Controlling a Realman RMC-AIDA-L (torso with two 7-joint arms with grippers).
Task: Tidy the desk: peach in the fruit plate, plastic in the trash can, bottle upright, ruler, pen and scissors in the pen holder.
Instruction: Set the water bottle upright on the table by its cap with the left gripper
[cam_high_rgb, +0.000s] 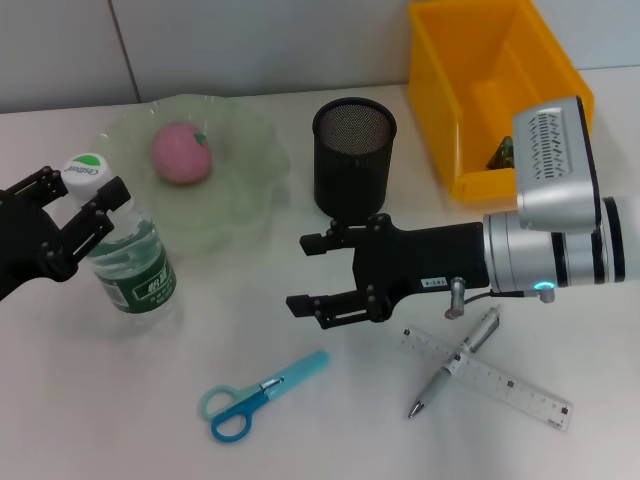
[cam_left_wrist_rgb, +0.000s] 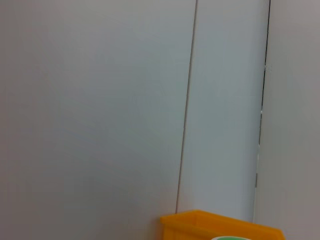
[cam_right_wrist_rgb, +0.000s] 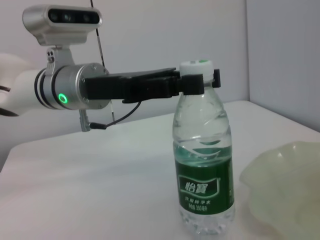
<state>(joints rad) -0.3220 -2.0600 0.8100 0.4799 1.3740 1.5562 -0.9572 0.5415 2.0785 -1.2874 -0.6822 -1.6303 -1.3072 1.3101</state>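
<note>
While the bottle (cam_high_rgb: 128, 255) stands upright, its neck is clamped by the left gripper (cam_high_rgb: 88, 205) — a careless release could topple it. Nothing is held by the right gripper (cam_high_rgb: 325, 272), its fingers spread wide — the scissors (cam_high_rgb: 262, 396) could be knocked.

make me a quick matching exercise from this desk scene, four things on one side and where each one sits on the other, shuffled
Things:
1. peach
2. bottle
3. pen
4. scissors

Places:
A. lying across the ruler
B. standing upright, its neck between the left gripper fingers
C. in the fruit plate
D. flat on the desk, on the near side of the open right gripper

Pairs: 1-C, 2-B, 3-A, 4-D
</note>
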